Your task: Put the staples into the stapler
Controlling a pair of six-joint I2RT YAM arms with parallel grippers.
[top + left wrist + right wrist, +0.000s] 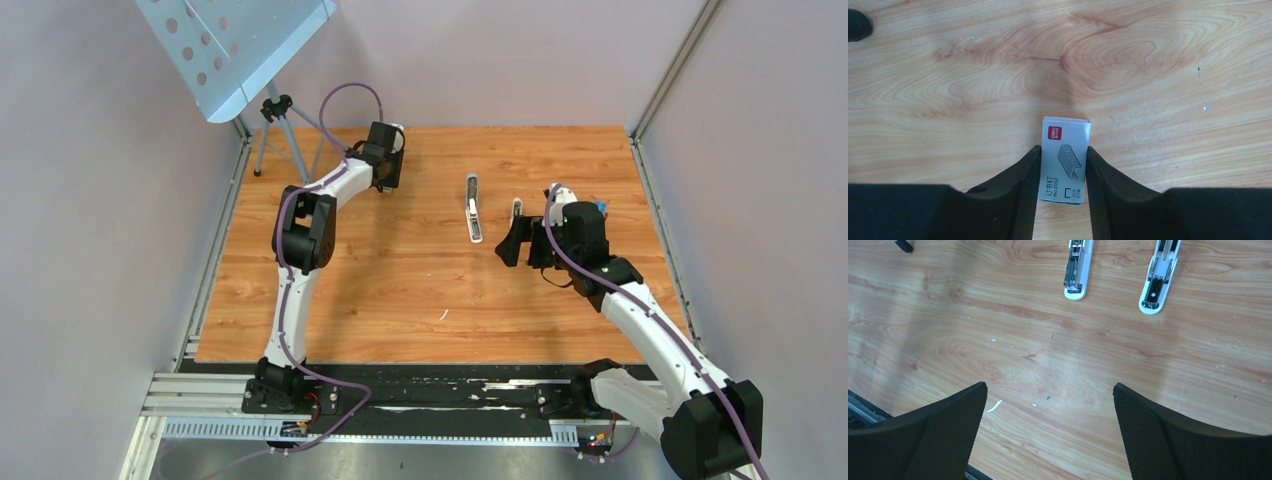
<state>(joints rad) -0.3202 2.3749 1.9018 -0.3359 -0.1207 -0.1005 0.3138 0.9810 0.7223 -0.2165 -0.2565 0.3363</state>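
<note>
Two staplers lie centred on bench [400, 300], open room leftward; left fingers [1023, 200] grasp staple box [1064, 160]; right fingers [948, 430] spread, empty.

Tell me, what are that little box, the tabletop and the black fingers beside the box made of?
The little box: probably thin printed card, matte pale grey, with red logo, staple drawing and folded edges. The tabletop: wood or wood-look laminate; swirling grain, slight sheen, can't tell which. The fingers: black, matte, finely ribbed, likely rubber or plastic.
</note>
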